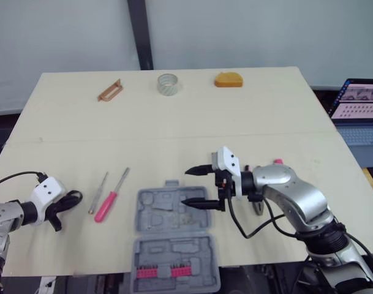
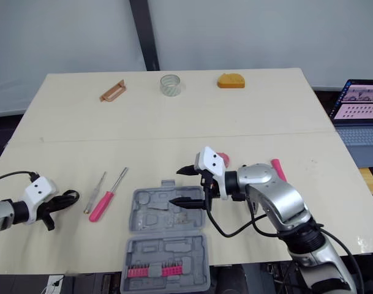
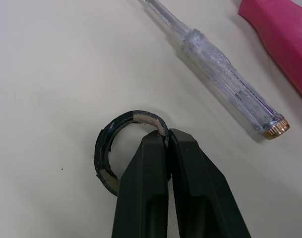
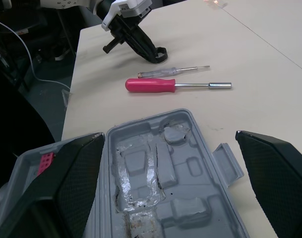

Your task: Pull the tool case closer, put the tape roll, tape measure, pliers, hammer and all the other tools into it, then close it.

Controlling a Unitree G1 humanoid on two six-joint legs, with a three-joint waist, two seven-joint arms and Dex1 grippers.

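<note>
Case: open, at the near edge of the table, central, where both my arms can reach it. Right fingers: spread wide and empty, poised over its moulded tray, probably to steady or shift it. Left fingers: pressed together on the wall of the black roll, one finger through its hole for a firm hold, far left beside the tester and pink screwdriver. Clear roll at the far edge, tape measure behind my right gripper: not yet packed.

Pale wooden table occupies the centre. Grey-blue wall spans the top, crossed by a dark post; a laptop at right edge.
</note>
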